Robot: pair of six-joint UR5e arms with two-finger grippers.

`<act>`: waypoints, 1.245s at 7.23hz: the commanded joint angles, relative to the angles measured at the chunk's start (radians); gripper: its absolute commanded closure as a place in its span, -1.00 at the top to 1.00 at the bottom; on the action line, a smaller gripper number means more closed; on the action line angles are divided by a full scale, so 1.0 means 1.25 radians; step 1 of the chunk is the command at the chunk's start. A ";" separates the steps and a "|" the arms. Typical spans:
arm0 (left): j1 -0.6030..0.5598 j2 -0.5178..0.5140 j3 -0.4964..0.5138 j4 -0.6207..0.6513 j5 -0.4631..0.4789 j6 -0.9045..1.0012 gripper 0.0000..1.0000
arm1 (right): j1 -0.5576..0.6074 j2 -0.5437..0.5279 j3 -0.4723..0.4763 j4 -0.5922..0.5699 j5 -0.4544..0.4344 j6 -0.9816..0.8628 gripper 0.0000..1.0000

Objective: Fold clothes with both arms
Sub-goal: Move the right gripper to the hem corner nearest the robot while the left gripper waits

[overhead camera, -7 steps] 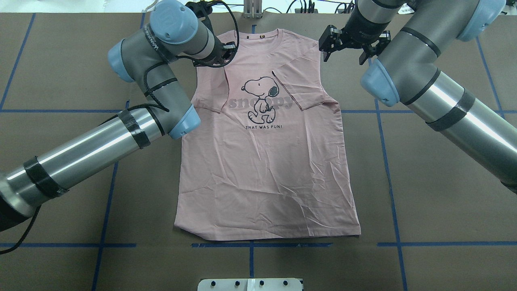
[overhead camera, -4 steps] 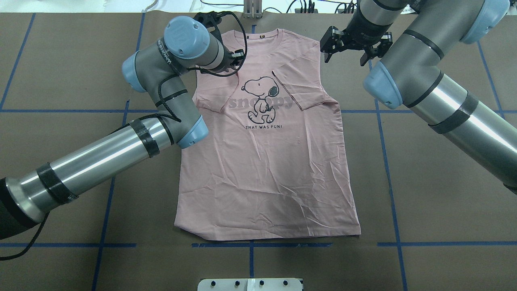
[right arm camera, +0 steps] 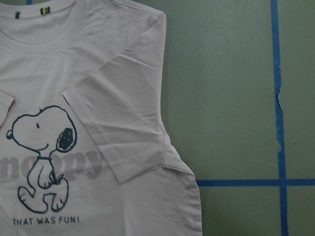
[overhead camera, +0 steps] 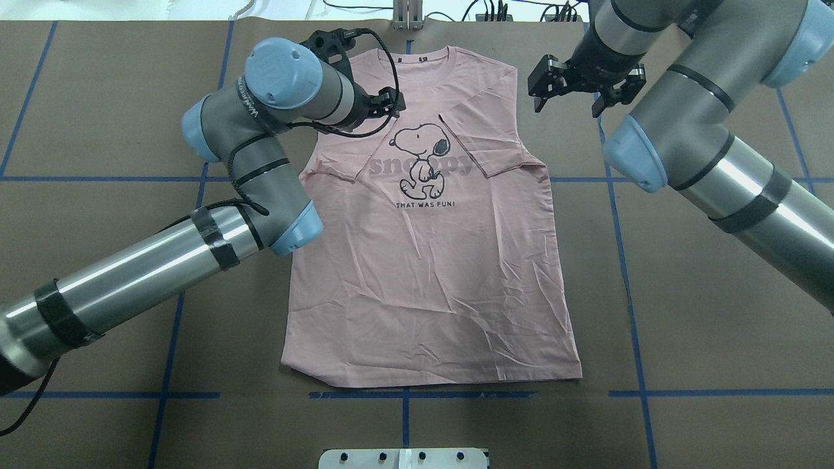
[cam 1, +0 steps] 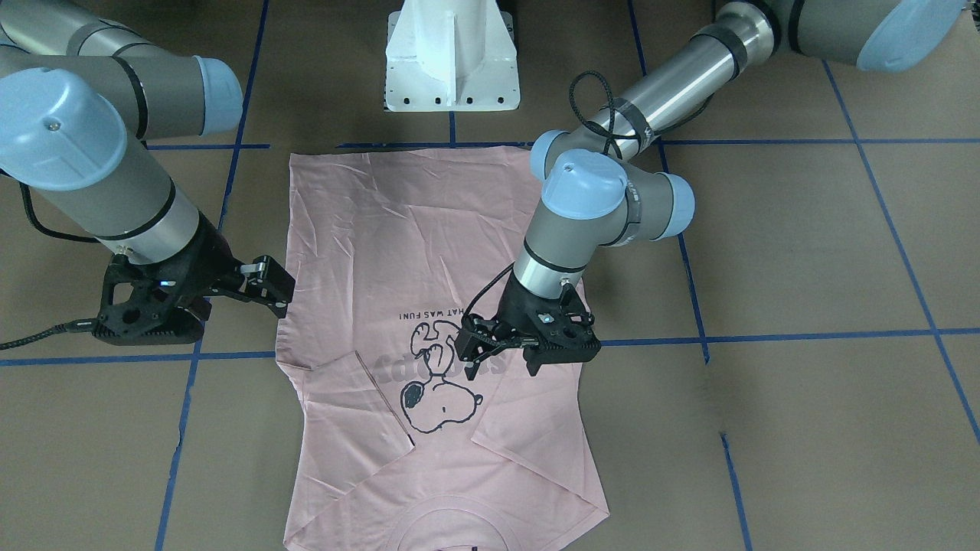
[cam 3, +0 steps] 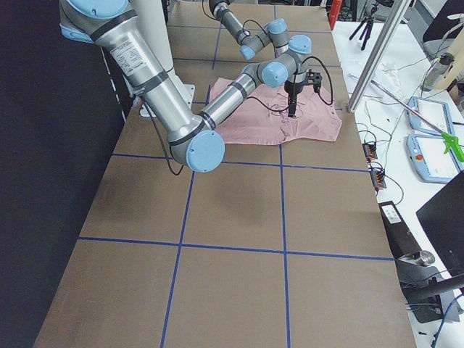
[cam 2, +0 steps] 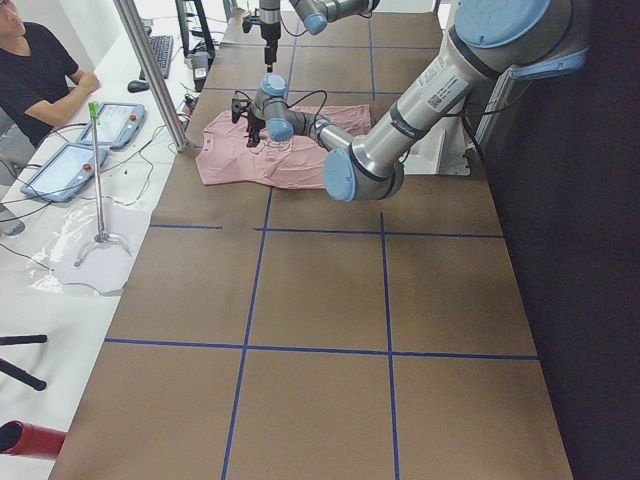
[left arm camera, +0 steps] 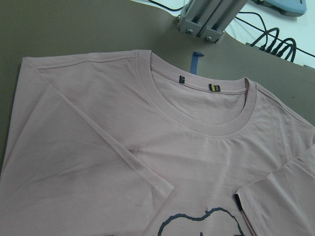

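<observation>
Our left gripper hangs open and empty over the Snoopy print. Our right gripper, also open, hovers above the table just beside the T-shirt. We see the shirt lying flat, face up, both sleeves folded inward.

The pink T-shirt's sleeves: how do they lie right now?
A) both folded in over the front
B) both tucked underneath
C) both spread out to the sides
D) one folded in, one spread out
A: on the T-shirt, one sleeve and the other sleeve both lie flat over the front, ending just beside the grey lettering on either side of the Snoopy drawing.
</observation>
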 commanded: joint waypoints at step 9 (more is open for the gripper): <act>0.001 0.305 -0.562 0.331 -0.048 0.166 1.00 | -0.441 -0.523 0.304 0.373 -0.332 0.405 1.00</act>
